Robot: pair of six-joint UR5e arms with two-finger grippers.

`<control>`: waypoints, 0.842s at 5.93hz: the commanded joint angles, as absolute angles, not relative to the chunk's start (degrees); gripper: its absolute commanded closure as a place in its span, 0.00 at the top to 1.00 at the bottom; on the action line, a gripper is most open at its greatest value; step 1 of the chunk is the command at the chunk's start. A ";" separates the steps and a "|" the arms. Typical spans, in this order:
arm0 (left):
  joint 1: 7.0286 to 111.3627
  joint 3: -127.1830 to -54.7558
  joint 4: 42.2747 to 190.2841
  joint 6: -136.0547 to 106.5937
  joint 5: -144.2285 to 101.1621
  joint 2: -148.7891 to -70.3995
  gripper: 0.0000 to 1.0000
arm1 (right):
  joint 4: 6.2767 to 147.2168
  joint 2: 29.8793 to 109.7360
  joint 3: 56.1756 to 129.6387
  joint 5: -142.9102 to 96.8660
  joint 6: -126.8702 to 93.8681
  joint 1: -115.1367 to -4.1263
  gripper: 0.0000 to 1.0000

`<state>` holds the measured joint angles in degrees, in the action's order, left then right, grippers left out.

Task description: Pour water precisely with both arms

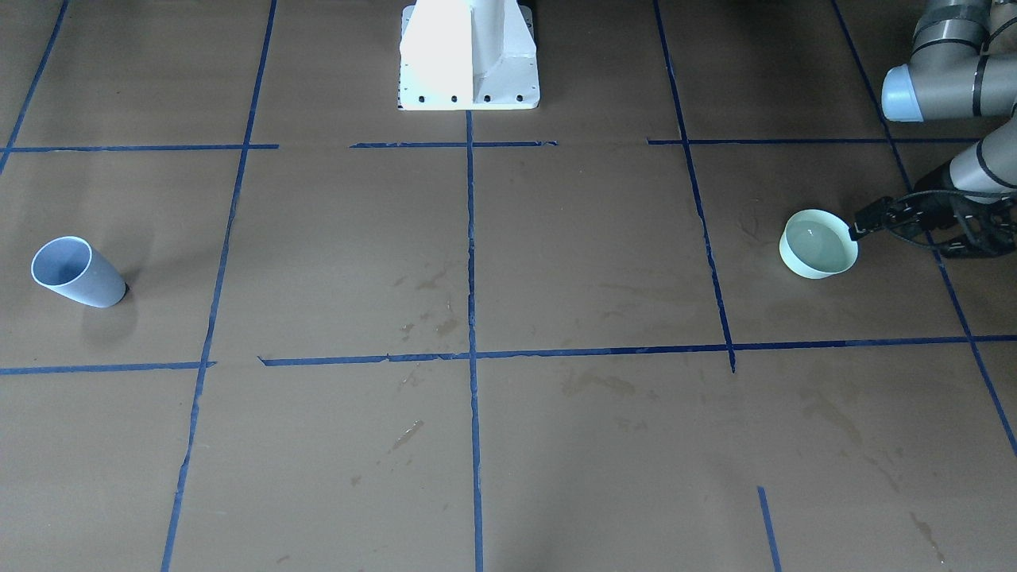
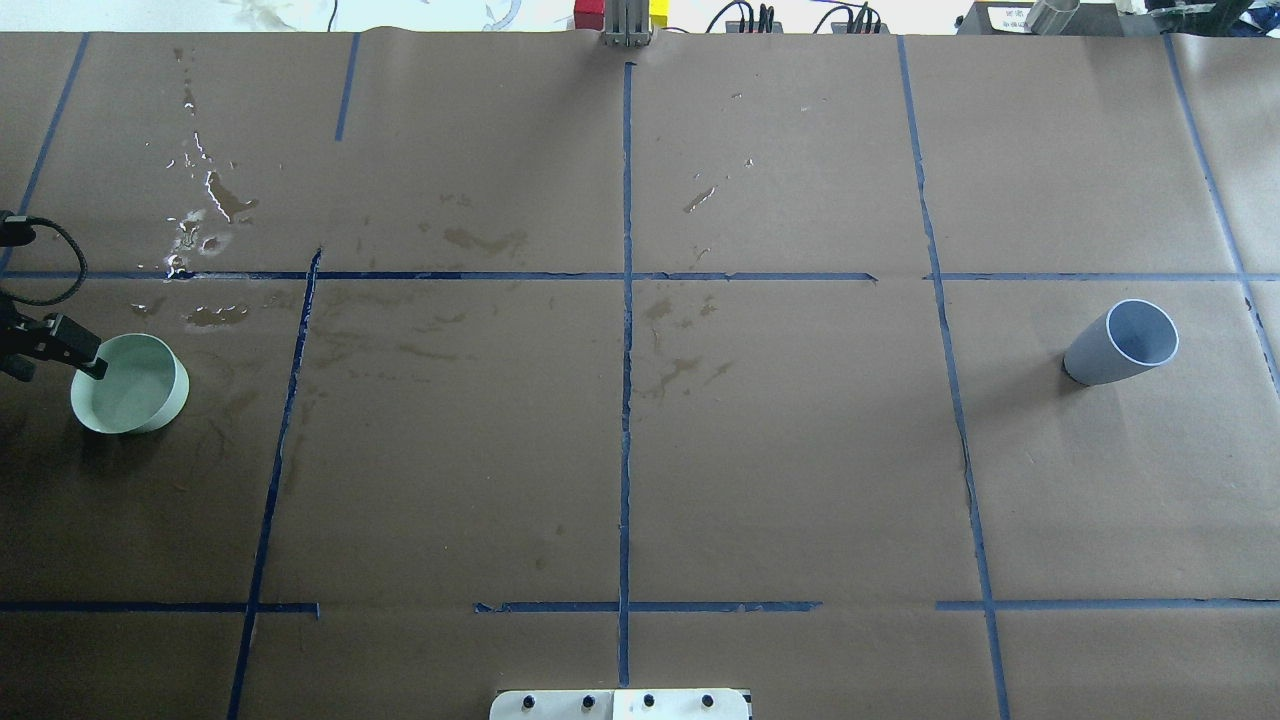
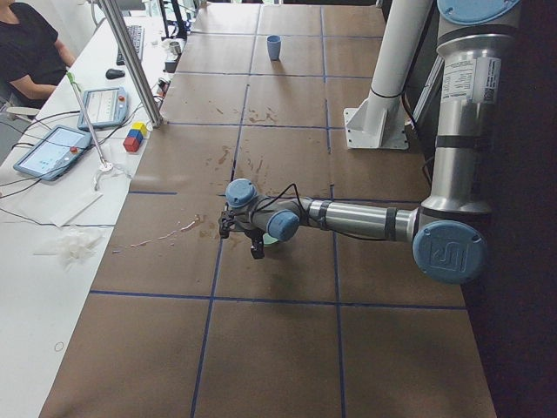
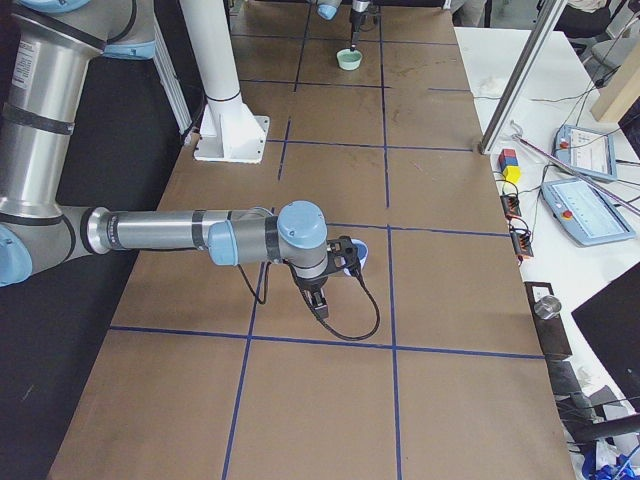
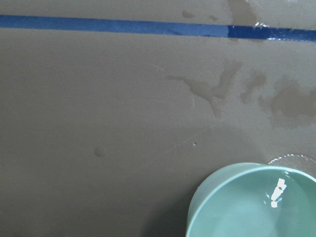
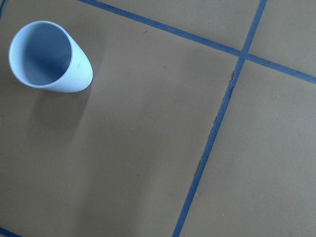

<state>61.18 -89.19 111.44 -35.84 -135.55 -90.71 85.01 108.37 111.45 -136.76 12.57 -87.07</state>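
Mint-green bowl (image 1: pixel 818 272) at robot's left sat full of water (image 1: pixel 818 242), left gripper (image 1: pixel 856 231) at its rim; we couldn't tell if it was clamped. Blue cup (image 1: pixel 79 274) stood empty, well apart, right gripper (image 4: pixel 343 255) beside it, open. We judged nothing poured yet.

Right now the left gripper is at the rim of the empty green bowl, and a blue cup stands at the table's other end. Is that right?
Not quite. The bowl is not empty: it holds water, and the left wrist view shows the glint on its surface. The left gripper is at its rim, and the cup stands at the other end.
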 commanded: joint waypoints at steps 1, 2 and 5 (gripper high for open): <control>60.47 -88.51 111.45 -35.86 -135.70 -91.05 0.67 | 84.99 108.37 111.45 -136.76 12.48 -87.01 1.00; 60.47 -88.51 111.45 -35.77 -135.70 -91.05 0.52 | 84.90 108.37 111.53 -136.93 12.48 -87.01 1.00; 60.12 -88.85 111.53 -35.68 -135.79 -91.32 0.07 | 84.90 108.37 111.62 -137.11 12.39 -87.01 1.00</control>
<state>60.16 -88.68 111.47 -35.71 -135.77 -91.15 84.90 108.37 111.57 -136.98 12.40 -87.01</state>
